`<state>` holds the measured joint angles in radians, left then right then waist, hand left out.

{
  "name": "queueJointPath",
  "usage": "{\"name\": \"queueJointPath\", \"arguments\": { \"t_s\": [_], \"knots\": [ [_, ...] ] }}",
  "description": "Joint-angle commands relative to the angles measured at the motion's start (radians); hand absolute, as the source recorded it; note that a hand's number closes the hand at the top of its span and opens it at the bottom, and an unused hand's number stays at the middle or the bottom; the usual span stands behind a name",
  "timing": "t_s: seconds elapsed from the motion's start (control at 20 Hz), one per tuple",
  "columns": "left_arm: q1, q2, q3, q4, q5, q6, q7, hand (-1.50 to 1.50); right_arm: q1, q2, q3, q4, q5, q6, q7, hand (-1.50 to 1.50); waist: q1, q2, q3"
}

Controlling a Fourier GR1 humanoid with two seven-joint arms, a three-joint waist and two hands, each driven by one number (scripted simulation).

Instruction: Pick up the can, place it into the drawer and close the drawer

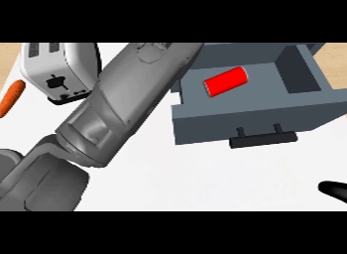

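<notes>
One red can (225, 81) lying in open drawer (242, 121), long axis diagonal

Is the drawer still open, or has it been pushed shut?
Open. The drawer stands pulled out, its inside exposed, with the red can lying on its side within.

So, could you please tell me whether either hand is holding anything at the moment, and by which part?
The red can lies free in the open drawer. The right hand holds nothing; the left hand is out of view.
</notes>
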<state>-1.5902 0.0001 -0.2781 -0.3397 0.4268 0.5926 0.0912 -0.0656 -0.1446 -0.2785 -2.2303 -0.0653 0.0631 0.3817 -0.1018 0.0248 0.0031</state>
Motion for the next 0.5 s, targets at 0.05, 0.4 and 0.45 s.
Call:
{"name": "queueJointPath", "arguments": {
  "t_s": [0.05, 0.4, 0.45],
  "knots": [
    [-0.031, 0.000, -0.033, 0.026, 0.027, 0.047, -0.020, -1.50, -0.040, -0.035, 0.034, 0.000, 0.065, 0.006, 0.008, -1.50, -0.007, 0.004, 0.000],
    [-0.014, 0.000, -0.026, 0.023, 0.104, 0.052, -0.040, -1.50, -0.089, -0.090, 0.086, 0.054, 0.185, 0.049, -0.115, -1.50, 0.005, 0.008, 0.000],
    [-0.013, 0.000, -0.019, 0.012, 0.111, 0.044, -0.057, -1.50, -0.077, -0.116, 0.058, 0.088, 0.192, 0.066, -0.155, -1.50, 0.014, 0.005, 0.000]
  ]
}}
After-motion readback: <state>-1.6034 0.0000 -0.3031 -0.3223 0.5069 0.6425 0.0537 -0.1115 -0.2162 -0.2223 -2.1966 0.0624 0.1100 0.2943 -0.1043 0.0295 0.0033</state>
